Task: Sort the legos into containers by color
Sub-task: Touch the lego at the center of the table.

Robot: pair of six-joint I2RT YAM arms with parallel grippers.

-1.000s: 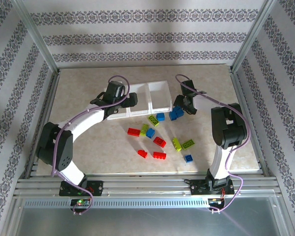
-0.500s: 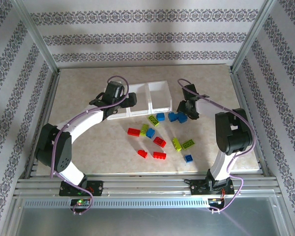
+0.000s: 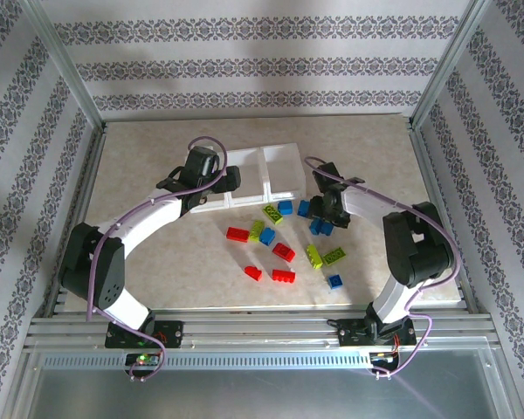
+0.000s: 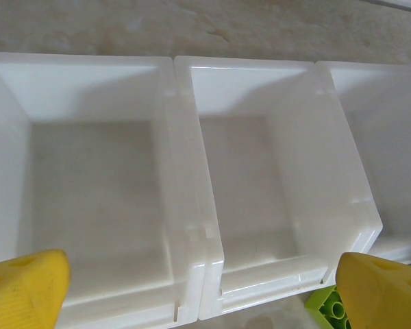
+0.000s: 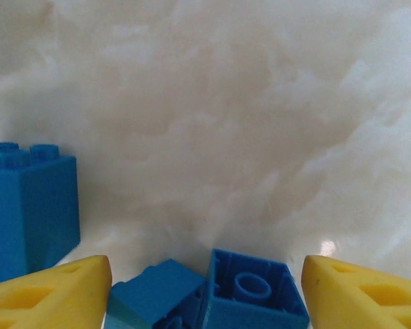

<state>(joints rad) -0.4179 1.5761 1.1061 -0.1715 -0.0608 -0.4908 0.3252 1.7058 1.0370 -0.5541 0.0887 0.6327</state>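
Top external view: legos (image 3: 283, 251) lie scattered on the worktop (image 3: 201, 262), near side of the containers (image 3: 284, 147). Left gripper (image 4: 204, 291) hangs spread above the containers; right gripper (image 5: 205, 288), fingers spread, straddles two blue legos (image 5: 250, 295).

Wallpaper banded in white and grey-violet ornament is covering the walls (image 3: 262, 61) rising beyond and to either side of the left end effector (image 3: 234, 180) and right end effector (image 3: 328, 212). Aluminium posts (image 3: 68, 74) are framing the corners. A beige marbled worktop (image 3: 183, 262) is spreading beneath both, catching soft light, and slotted metal rails (image 3: 262, 332) are running along its edge opposite the back wall.
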